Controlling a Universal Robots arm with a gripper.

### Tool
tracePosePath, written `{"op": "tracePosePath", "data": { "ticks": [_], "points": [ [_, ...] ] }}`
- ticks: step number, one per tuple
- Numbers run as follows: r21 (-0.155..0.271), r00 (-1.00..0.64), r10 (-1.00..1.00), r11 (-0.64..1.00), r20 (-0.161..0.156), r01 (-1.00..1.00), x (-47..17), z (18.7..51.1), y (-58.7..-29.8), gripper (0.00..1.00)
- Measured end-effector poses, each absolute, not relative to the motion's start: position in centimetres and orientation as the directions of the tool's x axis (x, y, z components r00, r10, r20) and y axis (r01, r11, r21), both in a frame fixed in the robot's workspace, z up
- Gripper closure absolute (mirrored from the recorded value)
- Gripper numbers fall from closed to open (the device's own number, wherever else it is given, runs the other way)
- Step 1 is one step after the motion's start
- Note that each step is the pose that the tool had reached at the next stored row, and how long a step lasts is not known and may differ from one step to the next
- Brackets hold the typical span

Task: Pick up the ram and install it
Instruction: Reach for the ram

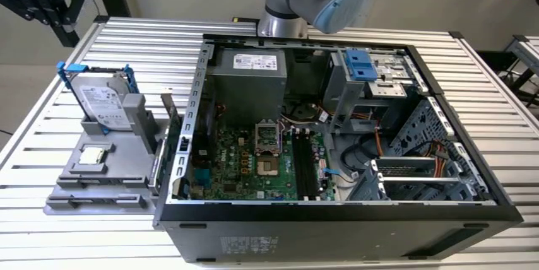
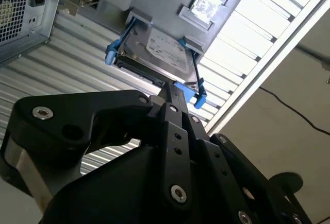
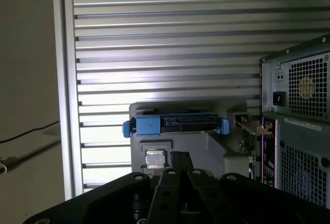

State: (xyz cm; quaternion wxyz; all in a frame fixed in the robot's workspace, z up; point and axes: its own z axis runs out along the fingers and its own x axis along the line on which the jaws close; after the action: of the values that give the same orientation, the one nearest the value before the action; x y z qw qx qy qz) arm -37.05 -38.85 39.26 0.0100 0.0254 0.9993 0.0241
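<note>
An open computer case [image 1: 337,219] lies on the table [image 1: 50,232]. Just beside it, on the exterior view's left, sits a holder [image 1: 93,197]. On the holder, a hard drive [image 1: 105,103] stands upright behind a processor chip [image 1: 93,155].

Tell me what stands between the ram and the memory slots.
The case's side wall rises between the ram, standing at the gray holder's edge, and the black slots. Above the slots, nothing visible blocks.
</note>
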Motion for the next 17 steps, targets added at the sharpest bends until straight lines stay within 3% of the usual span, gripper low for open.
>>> {"op": "tracePosePath", "data": {
  "ticks": [17],
  "points": [
    [0.049,-1.000,0.021,0.999,-0.019,0.020,-37.1,39.3,-40.4,1.00]
  ]
}}
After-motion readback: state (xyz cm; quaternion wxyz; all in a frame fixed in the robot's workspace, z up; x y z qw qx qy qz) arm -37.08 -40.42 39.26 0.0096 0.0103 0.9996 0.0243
